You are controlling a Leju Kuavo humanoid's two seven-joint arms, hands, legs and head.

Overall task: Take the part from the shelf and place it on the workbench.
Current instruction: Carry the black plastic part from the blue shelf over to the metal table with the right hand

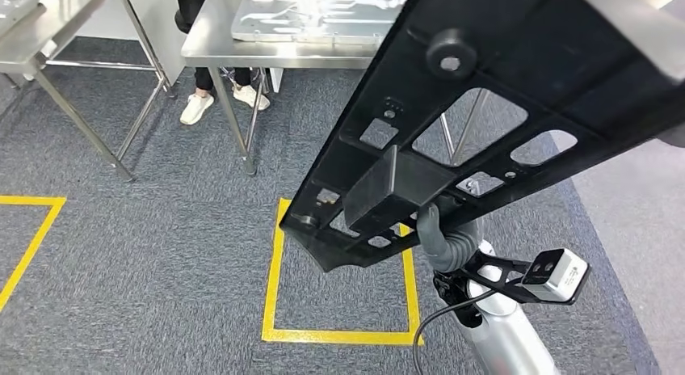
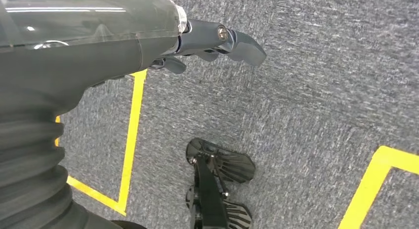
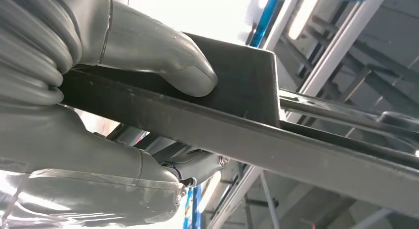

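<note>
Beneath us lies grey carpet marked with a square of yellow tape, and another yellow outline sits off to the left. Our right hand rises from the silver arm and grasps the part; in the right wrist view the thick thumb presses on one face of the part's rim while the fingers close on the other face. Our left hand hangs over the carpet with its fingers loosely curled and holding nothing.

The part is a long, flat black plastic panel, held up in the air on a slant, well above the floor. It has several cut-out windows, a raised box-shaped block near the grasp and a round knob farther up.

Beyond it stands the steel surface on thin legs, carrying a shiny metal tray. A person's legs in white shoes stand behind it. A second steel table stands at far left.
</note>
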